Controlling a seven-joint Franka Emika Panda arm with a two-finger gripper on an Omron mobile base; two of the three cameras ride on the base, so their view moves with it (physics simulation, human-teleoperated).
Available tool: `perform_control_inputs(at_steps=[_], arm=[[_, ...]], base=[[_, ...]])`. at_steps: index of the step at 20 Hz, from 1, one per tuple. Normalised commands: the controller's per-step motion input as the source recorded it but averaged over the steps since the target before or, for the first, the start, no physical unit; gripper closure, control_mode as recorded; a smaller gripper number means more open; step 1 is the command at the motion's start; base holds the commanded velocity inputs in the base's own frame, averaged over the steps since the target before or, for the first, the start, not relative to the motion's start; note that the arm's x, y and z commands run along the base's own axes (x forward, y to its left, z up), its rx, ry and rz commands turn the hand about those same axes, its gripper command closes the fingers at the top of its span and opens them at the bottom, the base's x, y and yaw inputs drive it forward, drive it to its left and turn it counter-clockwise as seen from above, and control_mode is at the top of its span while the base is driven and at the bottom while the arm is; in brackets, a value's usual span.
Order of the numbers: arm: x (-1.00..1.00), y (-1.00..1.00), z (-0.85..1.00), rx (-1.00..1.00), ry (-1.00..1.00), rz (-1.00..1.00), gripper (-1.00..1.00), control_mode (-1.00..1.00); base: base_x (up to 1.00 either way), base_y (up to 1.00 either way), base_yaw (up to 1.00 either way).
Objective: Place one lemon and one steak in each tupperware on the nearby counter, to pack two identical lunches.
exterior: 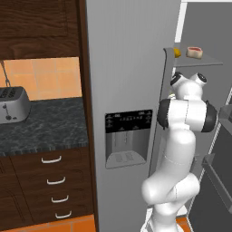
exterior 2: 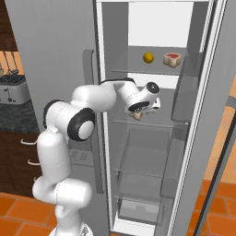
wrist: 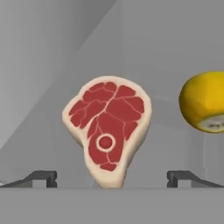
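Inside the open fridge, a raw red steak [wrist: 107,129] with a pale fat rim lies straight ahead of my gripper [wrist: 111,178], between its open fingertips [wrist: 43,177]. A yellow lemon [wrist: 203,102] lies to its right. From the right base view my gripper [exterior 2: 140,110] reaches over the middle shelf, with that steak [exterior 2: 137,116] just under it. On the upper shelf sit another lemon [exterior 2: 148,57] and another steak [exterior 2: 172,59], which also appear as the lemon [exterior: 177,53] and steak [exterior: 195,51] in the left base view. The tupperware is out of view.
The speckled counter [exterior: 45,122] lies left of the fridge, over brown drawers [exterior: 54,181], with a silver toaster [exterior: 12,104] on it. The shut fridge door with its dispenser [exterior: 128,138] stands between counter and arm. The open door [exterior 2: 203,115] hangs to the right.
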Motion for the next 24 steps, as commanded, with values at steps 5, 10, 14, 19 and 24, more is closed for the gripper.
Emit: perform_control_inputs(at_steps=[5,10,14,19,24], arm=[[0.11,0.13,-0.05,0.03,-0.03,0.03,-1.00,-1.00],[0.07,0.31,-0.26,0.00,0.00,0.06,-1.00,-1.00],[0.09,0.10,-0.27,0.00,0.00,0.04,-1.00,-1.00],[0.19,-0.02,-0.03,0.00,-0.05,0.00,-1.00,-1.00],[0.07,-0.01,-0.01,0.00,-0.03,0.00,-1.00,-1.00]], base=[[0.00,0.00,0.00],[0.00,0.00,0.00],[0.00,0.00,0.00],[0.00,0.00,0.00],[0.00,0.00,0.00]])
